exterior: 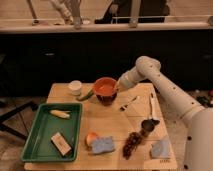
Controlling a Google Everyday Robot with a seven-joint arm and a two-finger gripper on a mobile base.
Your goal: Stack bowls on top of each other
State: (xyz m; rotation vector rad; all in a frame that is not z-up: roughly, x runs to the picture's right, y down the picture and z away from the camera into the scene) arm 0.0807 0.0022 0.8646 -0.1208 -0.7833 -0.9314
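Note:
The orange-red bowl (105, 87) with a lighter inside sits directly over the dark maroon-brown bowl (106, 98), whose rim and side show just below it at the back middle of the wooden table (115, 120). My gripper (118, 88) reaches in from the right and is shut on the orange-red bowl's right rim. The white arm (165, 90) runs back to the right edge of the view. I cannot tell whether the upper bowl rests fully inside the lower one.
A small white cup (75, 87) and a green vegetable (85, 95) lie left of the bowls. A green tray (35, 145) holds a yellow item and a brown block. An orange fruit (91, 138), blue sponge (102, 145), dark grapes (131, 142), metal cup (147, 126), blue cloth (161, 148) and utensils (129, 103) fill the front and right.

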